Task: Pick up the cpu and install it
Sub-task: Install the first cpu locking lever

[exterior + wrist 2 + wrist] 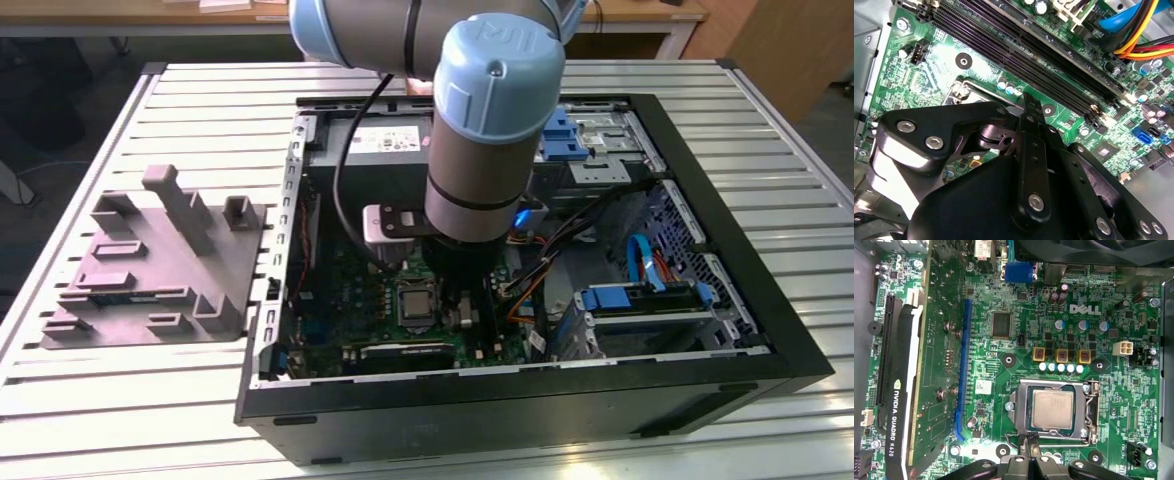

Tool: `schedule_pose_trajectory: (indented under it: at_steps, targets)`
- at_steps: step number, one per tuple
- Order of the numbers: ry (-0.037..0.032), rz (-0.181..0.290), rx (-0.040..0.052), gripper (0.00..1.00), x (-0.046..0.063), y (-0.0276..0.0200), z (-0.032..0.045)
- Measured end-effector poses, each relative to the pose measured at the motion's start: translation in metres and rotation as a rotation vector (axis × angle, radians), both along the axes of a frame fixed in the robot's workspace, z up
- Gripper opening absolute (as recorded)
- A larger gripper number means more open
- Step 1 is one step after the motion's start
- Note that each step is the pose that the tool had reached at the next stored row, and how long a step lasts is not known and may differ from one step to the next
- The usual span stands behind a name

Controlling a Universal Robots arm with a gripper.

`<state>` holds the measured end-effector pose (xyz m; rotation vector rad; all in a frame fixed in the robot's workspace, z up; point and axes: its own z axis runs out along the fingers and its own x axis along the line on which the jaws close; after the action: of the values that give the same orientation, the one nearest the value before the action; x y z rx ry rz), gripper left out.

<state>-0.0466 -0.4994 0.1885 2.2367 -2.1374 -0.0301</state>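
Cpu (1053, 409): brushed silver-grey metal lid, dull sheen; socket frame (1093, 412): bright polished metal; motherboard (1019, 355): green lacquered board, glossy under the light; gripper (1024, 107): matt black metal links with bright steel screw heads; arm (467, 150): pale blue smooth plastic caps over satin grey tube; holder block (147, 270): matt grey moulded plastic; case (534, 415): black matt sheet metal; table (200, 110): ribbed pale metal slats.

Even, diffuse light falls from above in the exterior view, leaving the computer case (534, 400) interior dim. In both wrist views the motherboard (1004, 340) is brightly lit, with white glare on its green surface. The near gripper (1024, 107) linkage looks soft, slightly blurred.
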Motion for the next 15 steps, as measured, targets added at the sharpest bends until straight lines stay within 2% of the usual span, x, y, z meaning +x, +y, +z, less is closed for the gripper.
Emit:
schedule_pose_trajectory:
  at_steps: [9,15]
  targets:
    - [-0.0014,0.000,0.0015,0.11,0.000,0.0000,-0.0007]
    - [-0.0015,0.000,0.0017,0.11,0.000,0.0001,0.0104]
